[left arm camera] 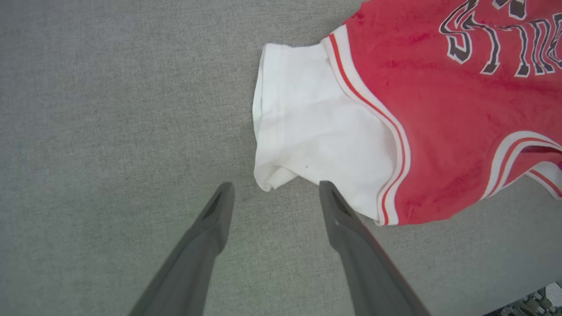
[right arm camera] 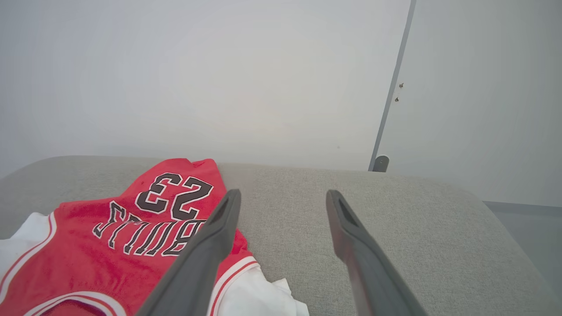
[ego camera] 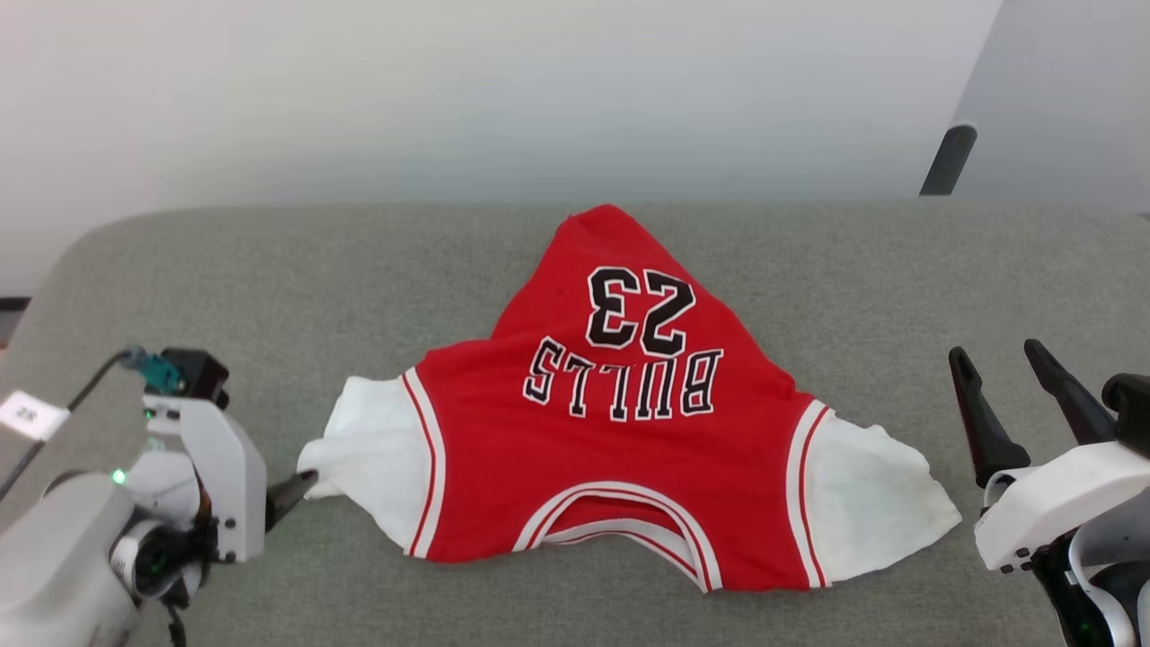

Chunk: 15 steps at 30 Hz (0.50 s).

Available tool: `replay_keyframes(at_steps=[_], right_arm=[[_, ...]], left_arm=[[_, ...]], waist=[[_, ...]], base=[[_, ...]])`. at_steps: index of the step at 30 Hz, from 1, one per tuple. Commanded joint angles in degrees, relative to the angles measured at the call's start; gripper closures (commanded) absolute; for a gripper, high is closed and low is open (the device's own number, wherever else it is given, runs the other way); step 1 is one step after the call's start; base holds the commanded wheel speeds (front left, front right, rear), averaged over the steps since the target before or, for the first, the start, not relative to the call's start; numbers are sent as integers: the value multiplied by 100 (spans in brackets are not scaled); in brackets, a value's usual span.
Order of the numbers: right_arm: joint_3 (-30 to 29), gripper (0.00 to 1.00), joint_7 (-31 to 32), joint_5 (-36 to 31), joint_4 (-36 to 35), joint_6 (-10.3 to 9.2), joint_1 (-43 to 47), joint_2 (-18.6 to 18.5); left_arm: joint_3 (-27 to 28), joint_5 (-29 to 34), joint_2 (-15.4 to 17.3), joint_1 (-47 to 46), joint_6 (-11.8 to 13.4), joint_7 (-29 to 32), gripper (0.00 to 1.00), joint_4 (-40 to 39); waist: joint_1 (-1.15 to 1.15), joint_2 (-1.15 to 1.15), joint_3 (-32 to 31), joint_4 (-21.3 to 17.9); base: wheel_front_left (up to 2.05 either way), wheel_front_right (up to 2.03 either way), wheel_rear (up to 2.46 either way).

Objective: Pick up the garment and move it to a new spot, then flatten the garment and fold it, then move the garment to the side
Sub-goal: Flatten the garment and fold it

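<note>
Presently: jersey down but unflat, both claws empty

Item 1, the garment (ego camera: 620, 449): red jersey-style shirt of soft knit, white short sleeves, red-and-white striped trim, black white-outlined "BULLS 23" facing up. Lies midway across the grey woven-fabric surface (ego camera: 269, 270), collar toward the robot, hem end gathered into a peak toward the far edge. The left sleeve (left arm camera: 316, 131) has its near corner curled under; the right sleeve (ego camera: 876, 494) is spread wider and somewhat rumpled.

Item 2, left gripper (left arm camera: 275, 186): two long dark fingers standing apart, nothing between them, tips just beside the curled corner of the left sleeve, low over the surface.

Item 3, right gripper (ego camera: 996, 350): fingers likewise apart and empty, near the right sleeve but clear of it.

Step in hand, by judgement: flattening.

Handling note: close on the cuff edge of the left sleeve, both layers, not the curled corner alone. Draw outward and low so the cloth slides rather than lifts. The right gripper would best pin or pull the opposite sleeve at the same time, lest the whole shirt drag sideways. The gathered hem needs its own spreading afterwards, corner by corner, before any fold.
</note>
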Motion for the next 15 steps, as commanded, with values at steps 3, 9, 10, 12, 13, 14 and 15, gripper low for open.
replay_keyframes(at_steps=[3, 9, 10, 12, 13, 14, 15], right_arm=[[-13, 0, -36, -10, -173, -4, 68, 22], [-104, 0, -64, -95, -542, -4, 84, 29], [-116, 0, -46, -104, -597, -4, 97, 30], [-160, 0, -25, -116, -696, -4, 117, 31], [-178, 0, -13, -122, -732, -4, 130, 34], [-192, 0, -15, -125, -771, -4, 140, 36], [-206, 0, -8, -120, -806, -4, 143, 40]], left_arm=[[4, -75, 39, 199, 99, -44, 0, -37], [104, -164, 79, 339, 145, -217, 0, 34], [121, -164, 81, 348, 143, -246, 0, 51], [126, -151, 106, 344, 144, -271, 0, 93], [134, -150, 107, 332, 140, -288, 0, 108], [142, -151, 108, 317, 137, -293, 0, 131], [145, -168, 97, 305, 133, -286, 0, 155]], waist=[[0, 0, -141, -95], [0, 0, -25, -310], [0, 0, 5, -340], [0, 0, 71, -394], [0, 0, 106, -418], [0, 0, 143, -439], [0, 0, 181, -458]], base=[[0, 0, 0], [0, 0, 0], [0, 0, 0], [0, 0, 0], [0, 0, 0], [0, 0, 0], [0, 0, 0]])
